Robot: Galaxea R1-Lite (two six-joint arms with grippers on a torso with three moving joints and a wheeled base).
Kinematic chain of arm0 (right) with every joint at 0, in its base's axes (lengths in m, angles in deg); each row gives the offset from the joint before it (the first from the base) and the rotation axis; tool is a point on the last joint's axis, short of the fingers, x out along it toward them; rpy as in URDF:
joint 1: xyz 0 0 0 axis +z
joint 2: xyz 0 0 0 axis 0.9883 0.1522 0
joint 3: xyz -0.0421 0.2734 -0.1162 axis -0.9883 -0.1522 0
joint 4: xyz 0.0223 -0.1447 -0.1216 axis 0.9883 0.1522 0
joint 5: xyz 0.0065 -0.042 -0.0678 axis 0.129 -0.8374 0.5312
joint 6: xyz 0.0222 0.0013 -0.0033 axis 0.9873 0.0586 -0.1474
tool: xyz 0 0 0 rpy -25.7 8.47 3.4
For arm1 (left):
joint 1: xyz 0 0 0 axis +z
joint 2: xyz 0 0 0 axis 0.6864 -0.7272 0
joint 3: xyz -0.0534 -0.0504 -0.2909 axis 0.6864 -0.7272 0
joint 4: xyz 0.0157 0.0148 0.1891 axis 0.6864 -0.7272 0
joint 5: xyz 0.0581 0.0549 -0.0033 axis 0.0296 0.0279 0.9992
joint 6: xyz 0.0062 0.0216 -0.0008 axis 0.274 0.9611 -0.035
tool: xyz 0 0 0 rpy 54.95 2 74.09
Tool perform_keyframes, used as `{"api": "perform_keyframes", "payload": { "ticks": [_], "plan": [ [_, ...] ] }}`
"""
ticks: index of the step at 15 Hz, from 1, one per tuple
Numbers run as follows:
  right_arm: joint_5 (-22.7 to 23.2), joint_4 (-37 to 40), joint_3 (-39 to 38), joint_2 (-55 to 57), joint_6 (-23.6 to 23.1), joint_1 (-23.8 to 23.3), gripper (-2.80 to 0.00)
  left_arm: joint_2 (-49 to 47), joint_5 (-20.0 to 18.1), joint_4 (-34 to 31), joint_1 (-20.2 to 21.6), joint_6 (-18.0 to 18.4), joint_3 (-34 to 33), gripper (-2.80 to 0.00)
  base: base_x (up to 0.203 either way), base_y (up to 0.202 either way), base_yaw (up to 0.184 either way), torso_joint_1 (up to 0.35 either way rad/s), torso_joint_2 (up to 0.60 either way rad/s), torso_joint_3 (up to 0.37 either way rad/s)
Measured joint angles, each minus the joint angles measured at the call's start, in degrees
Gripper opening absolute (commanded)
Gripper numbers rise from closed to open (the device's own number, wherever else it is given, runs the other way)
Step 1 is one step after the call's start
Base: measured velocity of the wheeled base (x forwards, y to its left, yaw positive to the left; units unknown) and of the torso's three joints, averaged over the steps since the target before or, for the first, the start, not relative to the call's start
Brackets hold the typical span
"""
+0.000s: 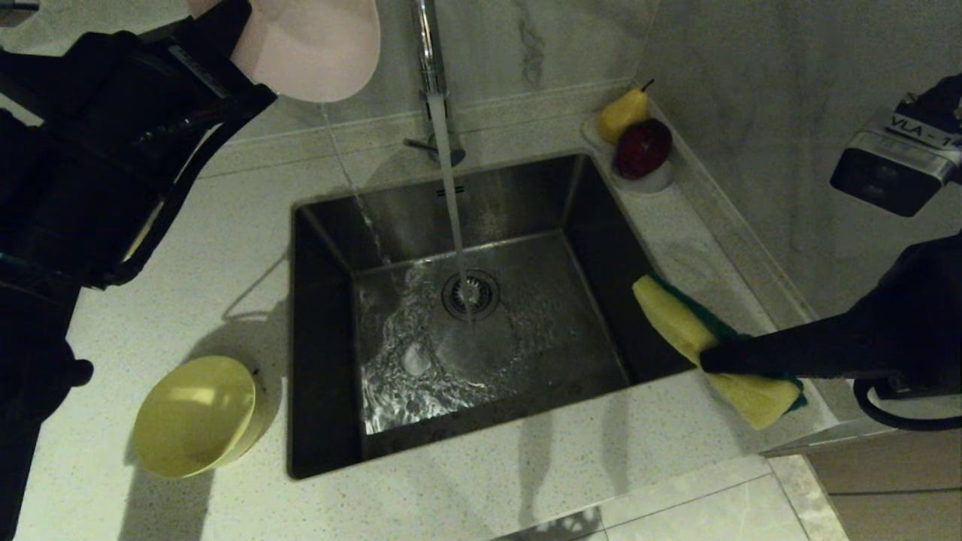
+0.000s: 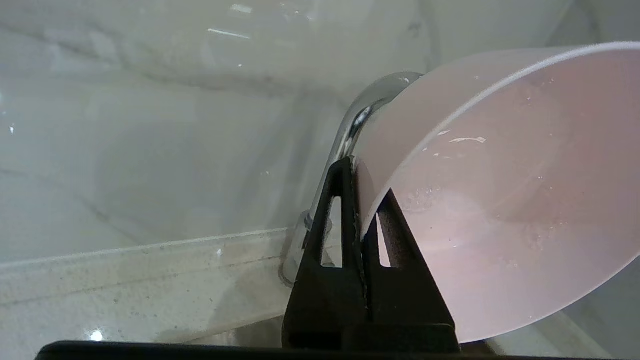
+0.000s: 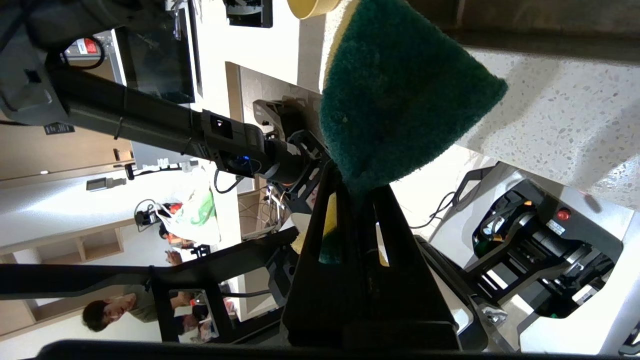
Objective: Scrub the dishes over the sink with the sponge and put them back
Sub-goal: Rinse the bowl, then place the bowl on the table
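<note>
My left gripper (image 2: 362, 180) is shut on the rim of the pale pink bowl (image 1: 316, 45), held high and tilted above the back left corner of the sink (image 1: 323, 338). A thin trickle of water falls from the bowl into the basin. In the left wrist view the pink bowl (image 2: 505, 200) is wet inside. My right gripper (image 1: 710, 362) is shut on the sponge (image 1: 688, 330), yellow foam up and green layer beneath, over the sink's front right corner. The sponge (image 3: 400, 95) fills the right wrist view above the right gripper (image 3: 357, 182). A yellow bowl (image 1: 195, 415) sits on the counter left of the sink.
The chrome faucet (image 1: 430, 60) runs a stream onto the drain strainer (image 1: 470, 294); water covers the basin floor. A small white dish (image 1: 652, 180) with a yellow pear (image 1: 622, 113) and a dark red apple (image 1: 643, 147) stands at the back right by the wall.
</note>
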Motion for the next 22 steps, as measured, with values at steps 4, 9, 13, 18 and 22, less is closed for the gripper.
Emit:
{"api": "perform_keyframes", "payload": {
  "ticks": [4,9,13,18,22],
  "plan": [
    [0.1,-0.1,0.6,0.3,0.0,0.0,-2.80,1.5,-2.2,1.5,0.0,0.8,-0.9,-2.80,0.000,0.000,0.000,0.000,0.00,0.000],
    [0.0,0.0,0.3,0.1,0.0,0.0,-2.80,2.2,-1.7,-3.5,0.1,1.0,-3.0,-2.80,0.000,0.000,0.000,0.000,0.00,0.000],
    [0.0,0.1,-0.1,-0.2,0.0,-0.7,-2.80,4.8,2.5,-18.0,0.3,0.5,-2.4,-2.80,0.000,0.000,0.000,0.000,0.00,0.000],
    [-0.1,0.9,-0.6,-1.0,0.1,-2.0,-2.80,10.9,5.7,-65.0,1.3,-10.3,10.9,-2.80,0.000,0.000,0.000,0.000,0.00,0.000],
    [-0.1,0.7,-1.7,-0.2,-0.3,-4.5,-2.80,8.3,6.2,-94.0,8.0,-27.2,25.0,-2.80,0.000,0.000,0.000,0.000,0.00,0.000]
  ]
}}
